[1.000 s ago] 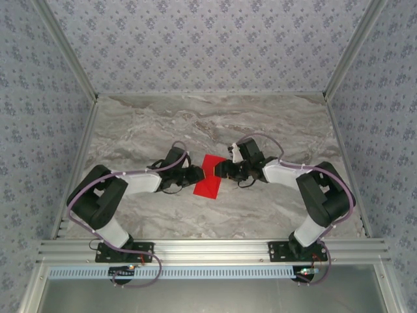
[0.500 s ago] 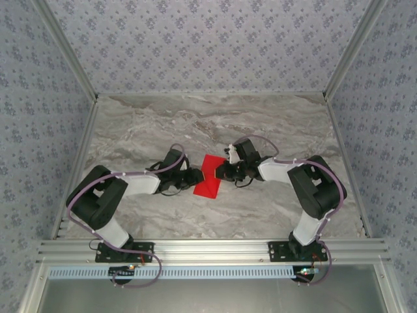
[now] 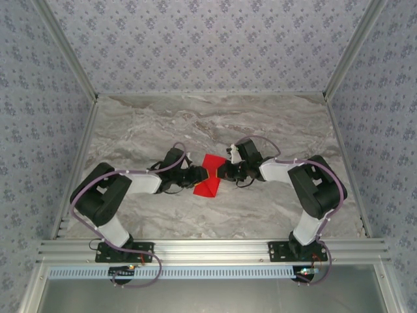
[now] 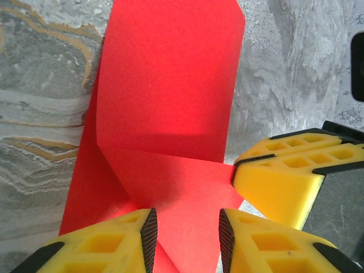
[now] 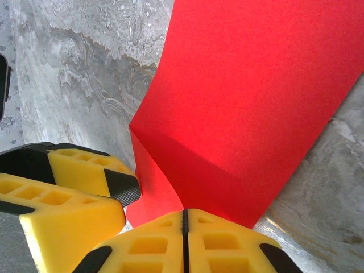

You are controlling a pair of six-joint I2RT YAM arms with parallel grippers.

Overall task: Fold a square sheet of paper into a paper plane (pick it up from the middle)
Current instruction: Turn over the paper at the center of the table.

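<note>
The square sheet of paper [image 3: 208, 188] is bright red and lies folded at the middle of the marble table, between my two grippers. In the left wrist view the paper [image 4: 170, 85] shows a raised flap with a diagonal crease. My left gripper [image 4: 185, 236] stands open, its jaws on either side of that flap. My right gripper [image 5: 183, 215] is shut on the paper's near edge, and the paper [image 5: 256, 96] curves up from it. From above, the left gripper [image 3: 199, 176] and right gripper [image 3: 221, 173] face each other across the sheet.
The grey marble table [image 3: 260, 124] is bordered by patterned walls at the back and both sides. An aluminium rail [image 3: 208, 248] with the arm bases runs along the near edge. The two grippers sit very close together, with the left gripper's fingers [image 5: 79, 170] beside the right one.
My right gripper has closed on the paper's edge. The sheet now looks pinched in at its middle. The left gripper has opened a little and edged toward the paper.
</note>
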